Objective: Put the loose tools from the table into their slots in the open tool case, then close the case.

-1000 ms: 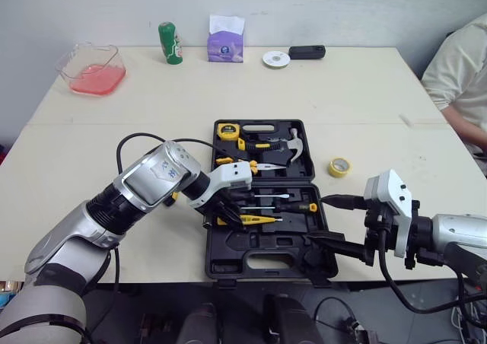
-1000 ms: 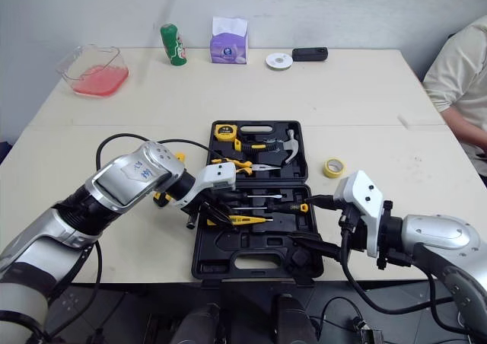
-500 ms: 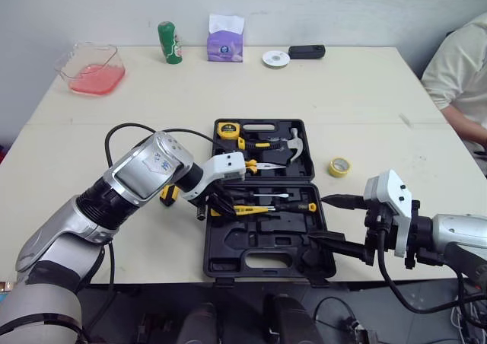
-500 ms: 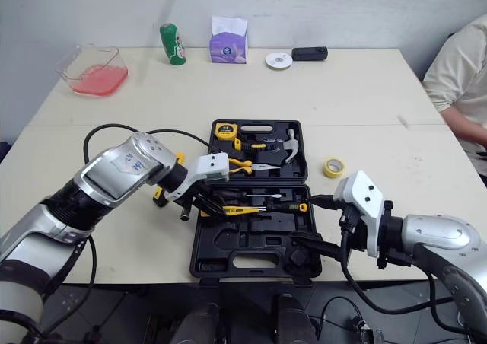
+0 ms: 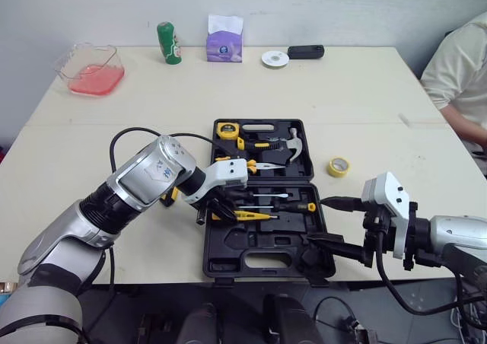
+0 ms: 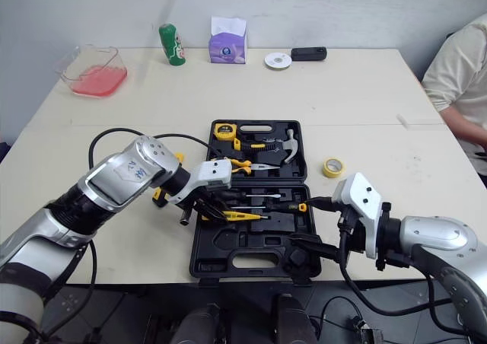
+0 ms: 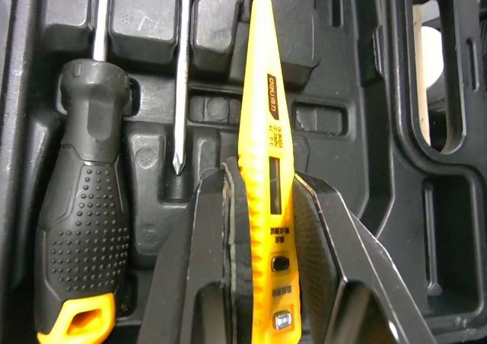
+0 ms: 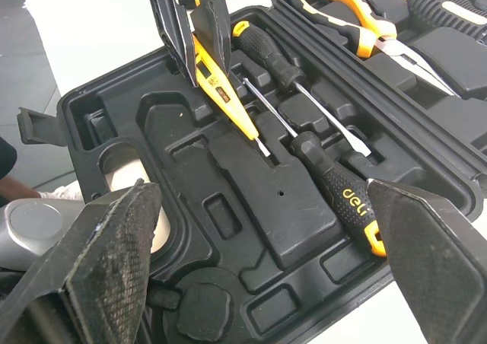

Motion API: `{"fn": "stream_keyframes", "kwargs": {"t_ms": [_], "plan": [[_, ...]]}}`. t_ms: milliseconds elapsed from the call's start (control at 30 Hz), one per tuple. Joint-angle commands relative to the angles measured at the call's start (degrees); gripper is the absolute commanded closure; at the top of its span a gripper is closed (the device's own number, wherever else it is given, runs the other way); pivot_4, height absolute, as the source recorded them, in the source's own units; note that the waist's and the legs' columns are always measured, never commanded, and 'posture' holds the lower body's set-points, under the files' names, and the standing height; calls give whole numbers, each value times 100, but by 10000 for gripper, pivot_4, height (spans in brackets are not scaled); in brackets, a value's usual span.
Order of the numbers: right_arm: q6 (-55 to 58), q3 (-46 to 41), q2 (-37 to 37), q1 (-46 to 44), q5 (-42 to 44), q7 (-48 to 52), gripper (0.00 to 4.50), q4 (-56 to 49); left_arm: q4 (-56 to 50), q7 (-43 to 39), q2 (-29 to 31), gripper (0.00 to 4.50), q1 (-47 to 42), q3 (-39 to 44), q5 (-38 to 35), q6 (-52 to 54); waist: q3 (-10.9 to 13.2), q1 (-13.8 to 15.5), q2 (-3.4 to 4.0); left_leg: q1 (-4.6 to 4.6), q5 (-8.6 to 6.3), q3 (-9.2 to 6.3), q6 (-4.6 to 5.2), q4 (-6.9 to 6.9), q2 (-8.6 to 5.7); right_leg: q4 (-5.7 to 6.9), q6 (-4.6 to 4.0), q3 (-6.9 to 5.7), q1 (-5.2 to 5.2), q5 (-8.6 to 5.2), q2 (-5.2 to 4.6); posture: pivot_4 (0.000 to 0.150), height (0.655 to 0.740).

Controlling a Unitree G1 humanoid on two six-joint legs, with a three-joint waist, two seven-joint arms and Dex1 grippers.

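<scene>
Head cam (both eyes, same scene): open black plastic tool case point(image 5: 259, 245) lies on the beige table point(image 5: 365, 100) near the front edge, lid half on the far side. L gripper point(image 5: 215, 209) is at the case's left edge, over the near half, clamped on the butt end of the slim yellow tester screwdriver point(image 5: 247, 216). Tester's long axis runs left–right across the near half, parallel w/ the black-handled screwdriver with yellow butt point(image 5: 297, 206) just beyond it. Its metal tip points to the robot's right. R gripper point(image 5: 316, 221) is at the case's right edge, fingers wide apart, empty. Lid half holds a yellow tape measure point(image 5: 227, 130), steel claw hammer point(image 5: 294, 144) and yellow-handled pliers point(image 5: 255, 164). Yellow roll of tape point(image 5: 338, 167) lies loose on the table, right of the case. A yellow-and-black tool point(image 5: 169, 196) lies on the table left of the case, mostly hidden by the L arm; type can't tell. Person's pale sleeve point(image 5: 460, 70) at far right.

L wrist cam: both black fingers point(image 7: 205, 237) press on the tester's sides near its butt. Body runs straight away along the fingers, over moulded slots. Beside it a bare cross-tip shaft point(image 7: 181, 78), then a second black-grip screwdriver point(image 7: 80, 230).

R wrist cam: own finger pads point(image 8: 114, 237) spread wide. Tester is tilted: butt up in the L gripper, tip down by the moulding mid-tray. Tip touching or not, can't tell. Not lying flat in a slot.
</scene>
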Motion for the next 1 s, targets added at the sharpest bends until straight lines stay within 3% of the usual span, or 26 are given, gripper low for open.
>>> {"fn": "stream_keyframes", "kwargs": {"t_ms": [33,167,233,400,600,700,867,900,1000], "plan": [[-129,-70,-24,7,27,23,0,-99,-78,24,6,40236,103,-64,188,-75,0,0,0,0,0,0,0,0,0,0,0,0,0,0,0,1500,7400],[-126,-78,-17,-6,38,10,0,-97,-101,64,-65,40236,151,22,160,-21,0,0,0,1,0,1,0,0,0,2,0,0,0,0,0,1500,7400],[-123,-93,-10,11,55,7,0,-109,-132,7,-47,30058,166,106,93,9,0,3,0,2,0,1,0,0,-1,3,0,1,1,0,0,1500,7400],[-118,-100,-5,25,71,-1,0,-120,-166,-247,61,10120,261,615,-288,26,0,-1,0,2,0,1,0,5,-1,28,0,1,1,0,-1,1500,7400],[-124,-128,2,54,96,-8,0,-128,92,-246,-114,10120,789,1430,-548,-1127,0,-2,0,0,0,-1,0,5,3,29,-1,-1,-1,-1,-6,1500,7400],[-137,-23,42,30,84,-35,0,-158,649,-514,-650,19038,1506,2053,-745,-3252,-4,1,6,6,-1,4,0,6,2,29,-1,0,2,-1,-15,1500,7400],[-170,58,18,-70,69,7,0,-131,1077,-721,-845,42621,1683,2103,-489,-4144,-2,18,3,0,-1,2,0,19,0,23,-1,-13,0,-1,-32,1500,7400],[-174,73,12,-101,71,5,0,-115,1123,-722,-839,44660,1685,2066,-406,-4234,-2,22,3,0,-2,2,2,23,-1,19,-1,-14,1,-1,-27,1500,7400],[-183,111,7,-171,61,-6,0,-87,1252,-626,-812,44660,1717,1969,-140,-4408,-2,20,3,2,-4,4,7,24,-4,23,-1,-10,2,0,-10,1500,7400]]}}
